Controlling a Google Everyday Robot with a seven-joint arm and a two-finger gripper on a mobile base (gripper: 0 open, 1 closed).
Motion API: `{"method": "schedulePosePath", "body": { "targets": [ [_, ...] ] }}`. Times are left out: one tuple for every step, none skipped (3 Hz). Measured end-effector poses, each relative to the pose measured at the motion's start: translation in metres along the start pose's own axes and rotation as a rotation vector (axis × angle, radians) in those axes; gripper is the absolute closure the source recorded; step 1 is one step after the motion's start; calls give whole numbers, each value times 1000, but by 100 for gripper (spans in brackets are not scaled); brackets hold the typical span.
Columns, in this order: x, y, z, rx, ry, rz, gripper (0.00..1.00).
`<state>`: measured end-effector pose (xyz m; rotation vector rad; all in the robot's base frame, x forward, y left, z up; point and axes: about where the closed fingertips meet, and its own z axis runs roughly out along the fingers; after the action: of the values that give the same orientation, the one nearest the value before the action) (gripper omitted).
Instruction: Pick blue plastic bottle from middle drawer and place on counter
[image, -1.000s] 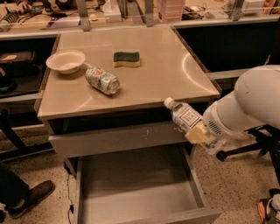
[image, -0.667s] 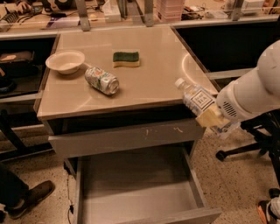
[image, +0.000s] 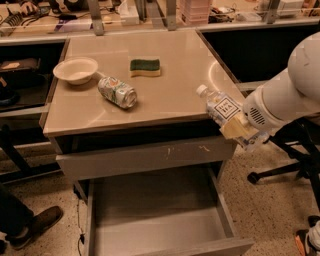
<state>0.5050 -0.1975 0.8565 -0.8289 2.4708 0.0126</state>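
Note:
The blue plastic bottle (image: 222, 107), clear with a white cap and a white label, is tilted in the air over the counter's right front corner. My gripper (image: 236, 126) is shut on the bottle's lower half, with the white arm reaching in from the right. The counter (image: 175, 95) is a glossy beige top on the grey cabinet. The middle drawer (image: 160, 210) is pulled open below, its flat grey bottom bare.
On the counter lie a green-patterned soda can (image: 116, 92) on its side, a white bowl (image: 76, 69) at the left and a green and yellow sponge (image: 145, 67). A scratched drawer front (image: 145, 156) is above the open drawer. A chair base (image: 280, 165) stands at the right.
My gripper has lifted the bottle up and to the right, from beside the cabinet's front right corner to above the counter's right edge.

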Motion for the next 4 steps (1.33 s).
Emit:
{"method": "schedulePosePath", "body": {
  "targets": [
    [-22, -10, 11, -24, 17, 3, 100],
    [-62, -16, 23, -43, 27, -25, 100],
    [-97, -22, 33, -46, 40, -51, 100],
    [-128, -27, 45, -40, 60, -74, 100]
  ]
}}
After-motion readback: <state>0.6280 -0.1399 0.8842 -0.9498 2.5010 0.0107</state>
